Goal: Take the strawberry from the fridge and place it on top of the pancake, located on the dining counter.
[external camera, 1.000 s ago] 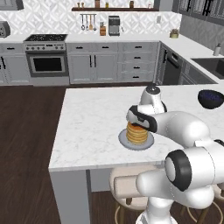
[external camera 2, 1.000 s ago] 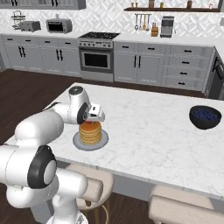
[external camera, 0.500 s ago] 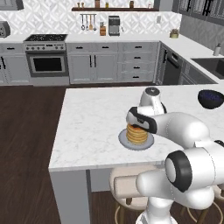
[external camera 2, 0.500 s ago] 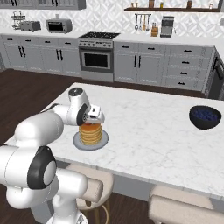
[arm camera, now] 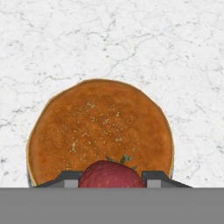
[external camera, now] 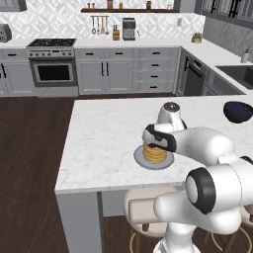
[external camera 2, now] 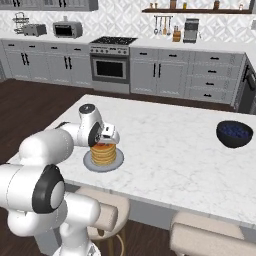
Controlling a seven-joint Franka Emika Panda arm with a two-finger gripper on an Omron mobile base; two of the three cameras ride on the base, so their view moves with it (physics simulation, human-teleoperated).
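Note:
In the hand view a red strawberry (arm camera: 112, 175) with green leaves sits between my two dark fingertips (arm camera: 68, 178), right over the golden-brown pancake (arm camera: 99, 127). My gripper (arm camera: 112, 180) is shut on the strawberry. From the base views the hand (external camera: 157, 139) hangs just above the pancake stack (external camera: 154, 153) on its round grey plate (external camera: 140, 161), which rests on the white marble dining counter (external camera: 104, 133). The same stack (external camera 2: 103, 154) and hand (external camera 2: 106, 135) show from the right side. The fridge is out of view.
A dark blue bowl (external camera 2: 233, 134) sits far right on the dining counter. Beige stools (external camera 2: 100, 212) stand under its near edge. Grey wall cabinets and an oven (external camera: 54, 73) line the back across dark wood floor.

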